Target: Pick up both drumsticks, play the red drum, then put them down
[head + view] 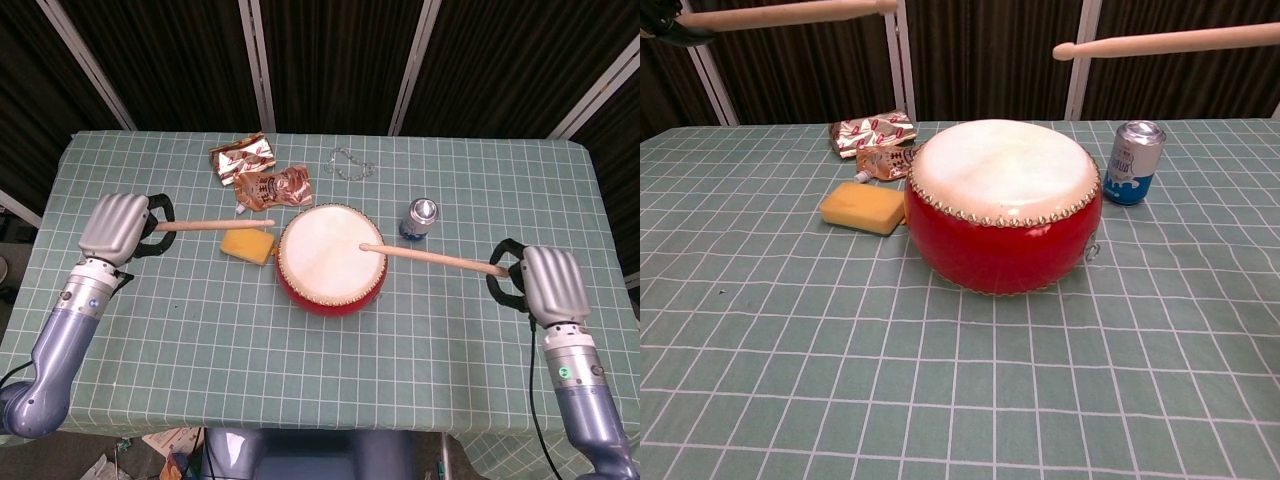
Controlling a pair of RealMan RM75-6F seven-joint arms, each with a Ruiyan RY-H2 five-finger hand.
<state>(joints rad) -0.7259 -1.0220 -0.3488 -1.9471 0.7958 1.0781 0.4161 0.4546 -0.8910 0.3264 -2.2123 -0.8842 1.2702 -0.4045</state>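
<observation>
1. The red drum sits mid-counter, skin up, ready for striking.
2. The left hand has its fingers clenched around the left drumstick, held raised, tip short of the drum above a yellow sponge.
3. The right hand grasps the right drumstick, tip poised above the drumhead, apparently for a beat.
4. A can stands just beside the drum, towards the counter's far edge.

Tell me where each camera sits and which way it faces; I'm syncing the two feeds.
Head view: high above the near table edge, looking down; shows both arms, left robot hand and right robot hand, each holding a drumstick.
Chest view: low at the near edge, facing forward; only the tip of the left robot hand shows, top left.
Shared: red drum, both drumsticks, can, sponge.
</observation>
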